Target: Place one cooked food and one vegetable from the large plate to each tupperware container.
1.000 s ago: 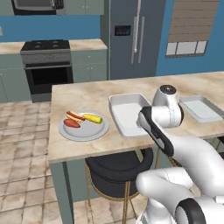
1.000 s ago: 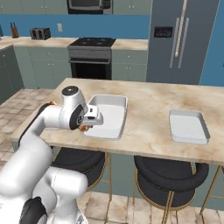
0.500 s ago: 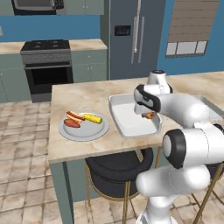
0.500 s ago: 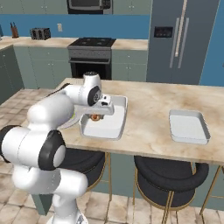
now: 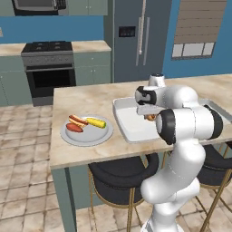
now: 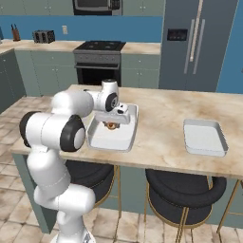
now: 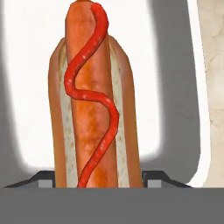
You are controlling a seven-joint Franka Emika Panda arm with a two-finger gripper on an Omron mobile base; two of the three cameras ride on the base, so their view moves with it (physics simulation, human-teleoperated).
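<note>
Hand view gives us our closest look: a hot dog (image 7: 92, 100) in a tan bun with a wavy red line of ketchup runs up the middle of the picture, its near end sitting between our two dark fingertips (image 7: 46, 180). Behind it lies the white floor of the larger white rectangular tray (image 7: 175, 87), with its rounded rim and a strip of beige marble counter (image 7: 214, 87) at the right edge.

From the left base view we see our gripper (image 5: 149, 115) low over that larger tray (image 5: 131, 122), pinching the hot dog (image 5: 151, 118) just above the tray floor. Well to the left on the same counter sits the round light-grey plate (image 5: 86, 136), holding another hot dog (image 5: 78, 120), a reddish-brown oval piece (image 5: 74, 128) and a yellow corn cob (image 5: 96, 122).

From the right base view we find the gripper (image 6: 113, 124) inside the larger tray (image 6: 114, 137), and the smaller white tray (image 6: 204, 137) well apart to the right.
</note>
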